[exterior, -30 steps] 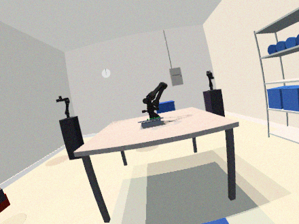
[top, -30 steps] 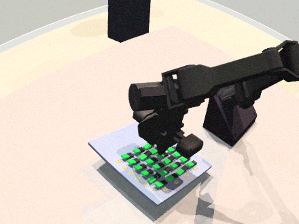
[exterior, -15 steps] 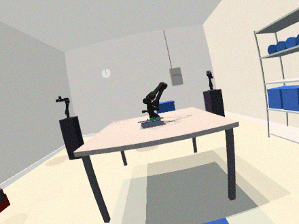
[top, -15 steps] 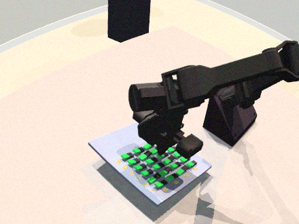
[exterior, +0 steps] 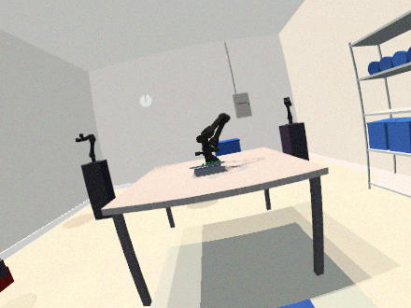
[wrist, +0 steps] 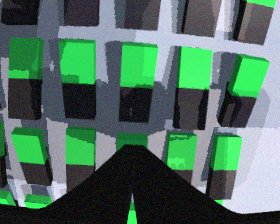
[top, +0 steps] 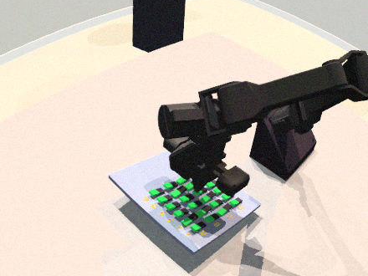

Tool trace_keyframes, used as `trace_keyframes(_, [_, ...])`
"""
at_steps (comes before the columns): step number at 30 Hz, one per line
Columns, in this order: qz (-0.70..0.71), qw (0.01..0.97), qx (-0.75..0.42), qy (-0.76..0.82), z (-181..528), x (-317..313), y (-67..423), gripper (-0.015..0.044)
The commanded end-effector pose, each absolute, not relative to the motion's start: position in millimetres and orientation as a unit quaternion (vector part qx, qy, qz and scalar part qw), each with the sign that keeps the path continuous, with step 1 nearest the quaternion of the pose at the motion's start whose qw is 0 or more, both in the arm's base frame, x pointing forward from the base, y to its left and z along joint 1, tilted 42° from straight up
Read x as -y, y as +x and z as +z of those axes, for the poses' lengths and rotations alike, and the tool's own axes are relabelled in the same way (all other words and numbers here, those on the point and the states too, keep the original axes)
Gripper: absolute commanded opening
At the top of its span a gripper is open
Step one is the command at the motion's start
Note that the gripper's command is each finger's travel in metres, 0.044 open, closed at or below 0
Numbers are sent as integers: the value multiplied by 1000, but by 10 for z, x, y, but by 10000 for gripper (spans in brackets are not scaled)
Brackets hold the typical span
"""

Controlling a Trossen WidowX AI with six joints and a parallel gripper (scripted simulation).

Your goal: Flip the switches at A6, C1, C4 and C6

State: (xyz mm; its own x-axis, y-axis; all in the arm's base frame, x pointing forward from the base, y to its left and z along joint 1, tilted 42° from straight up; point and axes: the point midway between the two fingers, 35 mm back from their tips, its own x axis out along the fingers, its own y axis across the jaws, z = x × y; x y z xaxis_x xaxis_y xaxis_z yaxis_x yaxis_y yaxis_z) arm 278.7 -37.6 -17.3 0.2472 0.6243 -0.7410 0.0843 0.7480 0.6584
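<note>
The panel (top: 125, 178) carries rows of green-and-black switches under the arm. My gripper (top: 198, 189) (wrist: 133, 154) is shut and empty, its tips low over C4; they hide most of that switch, and contact cannot be told. Only C4's far green end (wrist: 132, 138) shows in the wrist view. C6 (top: 181, 180) (wrist: 226, 165) is two columns to the right of the tips in the wrist view. A6 (top: 155, 192) (wrist: 254, 22) is at the top right there. C1 (top: 222, 211) is near the panel's front right in the top view. Which ends are raised is hard to tell.
Other switches surround the tips closely, with B4 (wrist: 136, 82) just beyond and B5 (wrist: 194, 85) beside it. The panel is raised above the table (top: 63, 157) (exterior: 262, 173). A dark pillar (top: 159, 15) stands beyond the table, far from the arm.
</note>
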Motion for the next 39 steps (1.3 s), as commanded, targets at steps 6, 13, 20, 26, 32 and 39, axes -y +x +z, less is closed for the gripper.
trace_keyframes(6, [186, 729, -584, 305, -180, 362, 2792, 0])
trace_keyframes(13, [186, 729, -584, 305, -187, 356, 2794, 0])
trace_keyframes(20, [183, 732, -582, 304, -24, 518, 2740, 0])
trace_keyframes(26, [181, 736, -576, 307, 281, 760, 2609, 0])
trace_keyframes(32, [180, 736, -576, 306, -48, 1064, 2399, 0])
trace_keyframes(39, [177, 742, -568, 308, -272, 910, 2457, 0])
